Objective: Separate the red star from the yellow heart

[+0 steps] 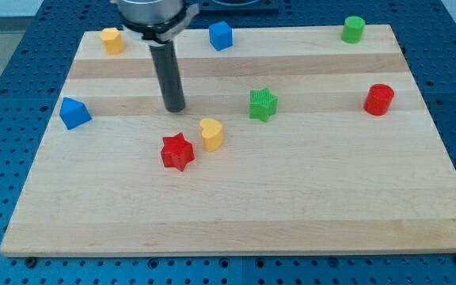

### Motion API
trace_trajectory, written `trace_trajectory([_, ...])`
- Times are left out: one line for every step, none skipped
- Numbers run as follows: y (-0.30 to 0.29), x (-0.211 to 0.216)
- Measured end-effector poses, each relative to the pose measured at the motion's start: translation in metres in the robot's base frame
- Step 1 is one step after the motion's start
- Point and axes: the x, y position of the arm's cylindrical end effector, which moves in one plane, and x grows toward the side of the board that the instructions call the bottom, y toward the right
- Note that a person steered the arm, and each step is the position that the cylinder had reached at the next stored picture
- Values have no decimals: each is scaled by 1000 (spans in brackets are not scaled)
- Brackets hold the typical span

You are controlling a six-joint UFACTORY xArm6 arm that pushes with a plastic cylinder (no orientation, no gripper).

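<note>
The red star [177, 151] lies near the board's middle, slightly left. The yellow heart [211, 134] sits just to its upper right, almost touching it. My tip [174, 108] is above and slightly left of the red star, about a block's width from it, and to the upper left of the yellow heart. It touches neither block.
A green star [264, 104] lies right of the heart. A blue block [74, 112] is at the left edge, a yellow block [112, 39] at top left, a blue block [221, 36] at top middle, a green cylinder [353, 29] at top right, a red cylinder [379, 99] at right.
</note>
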Motion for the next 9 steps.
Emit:
trace_trajectory([5,22])
trace_trajectory([3,41])
trace_trajectory([5,64])
trace_trajectory([26,96])
trace_trajectory([42,129])
trace_trajectory([91,132])
trace_trajectory([115,142])
trace_trajectory([80,148])
trace_trajectory([21,158])
